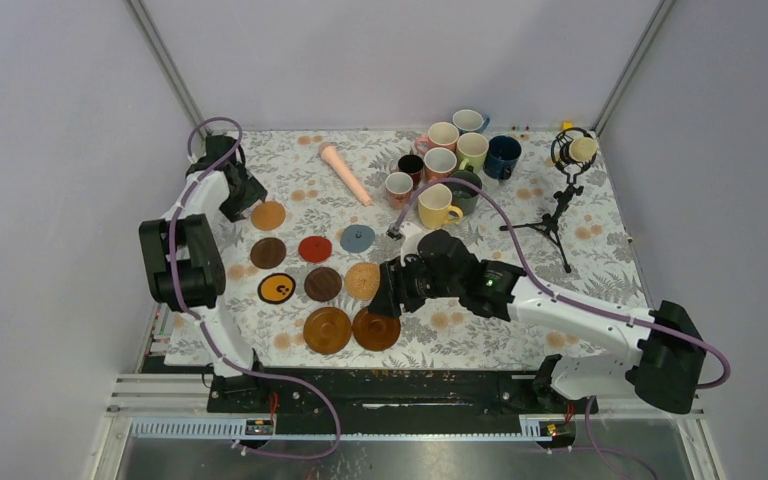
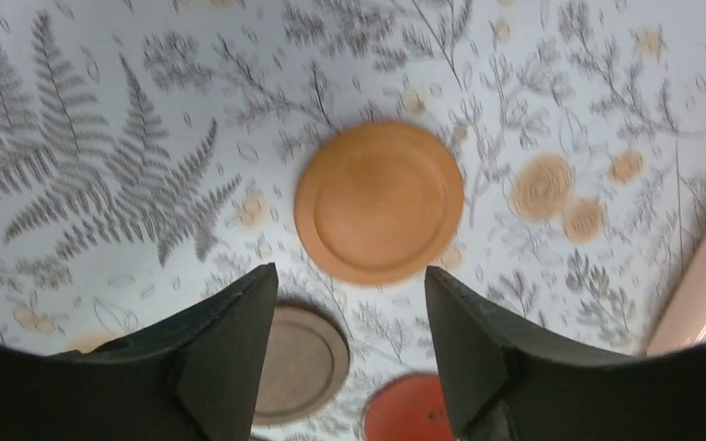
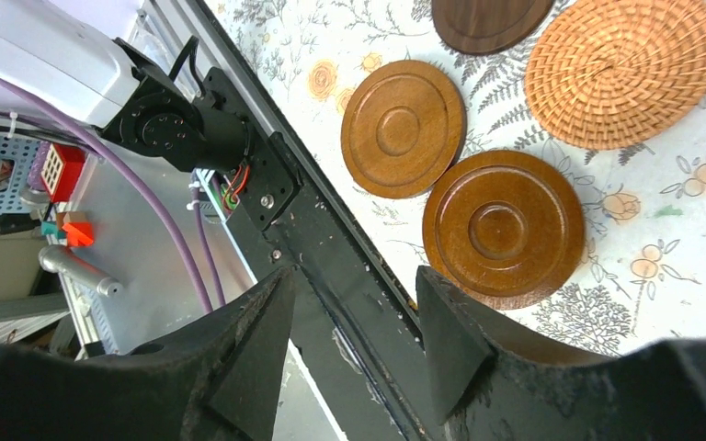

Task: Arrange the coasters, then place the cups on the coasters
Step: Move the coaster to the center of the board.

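Nine coasters lie in rows at the left of the table. Furthest back is an orange wood coaster (image 1: 268,215) (image 2: 379,202), with my left gripper (image 1: 252,203) (image 2: 349,276) hanging just above its left edge, open and empty. Behind the fingers show a dark brown coaster (image 2: 299,363) and a red coaster (image 2: 409,409). My right gripper (image 1: 385,300) (image 3: 355,276) is open and empty over the near part of the table, beside a large brown coaster (image 1: 375,329) (image 3: 504,228). Its twin (image 3: 403,129) and the tan woven coaster (image 3: 625,72) lie close by. The cups (image 1: 438,205) stand bunched at the back right.
A long pink tapered stick (image 1: 345,172) lies at the back centre. A black tripod microphone (image 1: 565,190) stands at the right. The black base rail (image 3: 331,276) and purple cables show at the table's near edge.
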